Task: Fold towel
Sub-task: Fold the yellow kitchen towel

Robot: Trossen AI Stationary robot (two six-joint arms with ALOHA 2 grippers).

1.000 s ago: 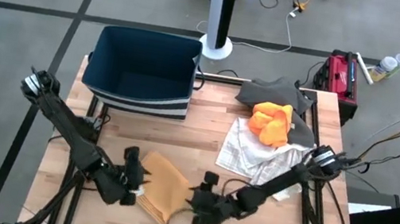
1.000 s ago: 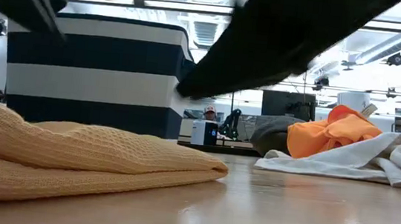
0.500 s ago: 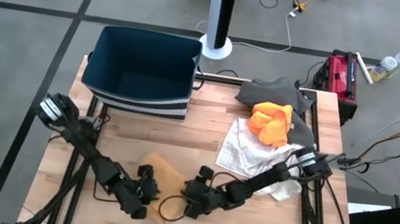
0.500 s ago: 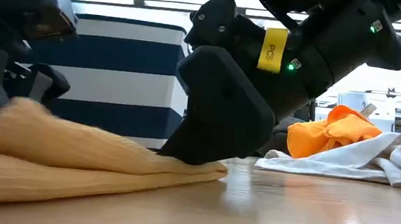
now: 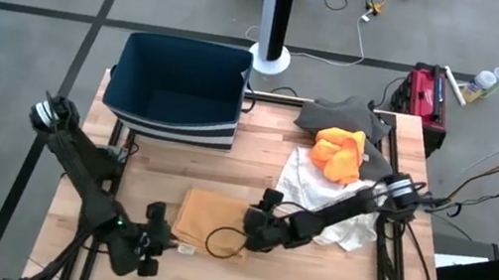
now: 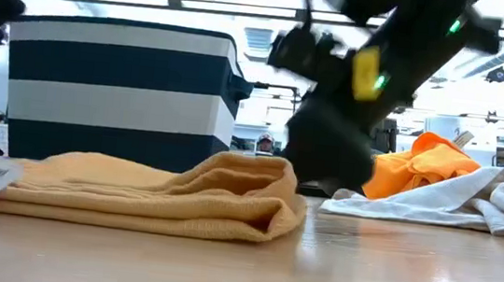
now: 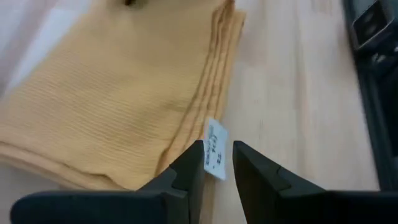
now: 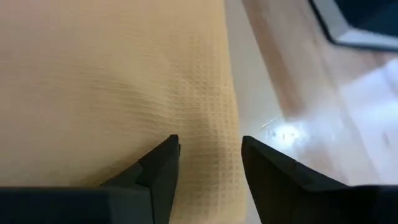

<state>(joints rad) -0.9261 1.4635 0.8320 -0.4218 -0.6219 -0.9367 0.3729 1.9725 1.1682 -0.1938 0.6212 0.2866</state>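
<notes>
The tan waffle towel (image 5: 209, 218) lies folded in a flat rectangle on the wooden table, its thick rounded fold (image 6: 269, 199) at the right end. A white tag (image 7: 215, 150) sticks out at its left near corner. My left gripper (image 5: 156, 242) is open by a narrow gap just off that corner, with the tag ahead of its fingertips (image 7: 217, 163). My right gripper (image 5: 253, 231) is open over the towel's right edge (image 8: 214, 124), its fingers either side of the towel's far edge, and shows raised behind the fold in the low view (image 6: 326, 149).
A navy and white striped basket (image 5: 177, 88) stands at the far left. To the right lie a white cloth (image 5: 316, 193), an orange cloth (image 5: 339, 152) and a grey cloth (image 5: 341, 117). Bare wood (image 5: 256, 161) lies between basket and towel.
The towel has gone from a slanted, spread shape to a squared, thicker folded rectangle, with its right end now doubled into a rounded fold. My left gripper has drawn back toward the table's left near corner, and my right gripper has moved toward the table's far side over the towel's right edge.
</notes>
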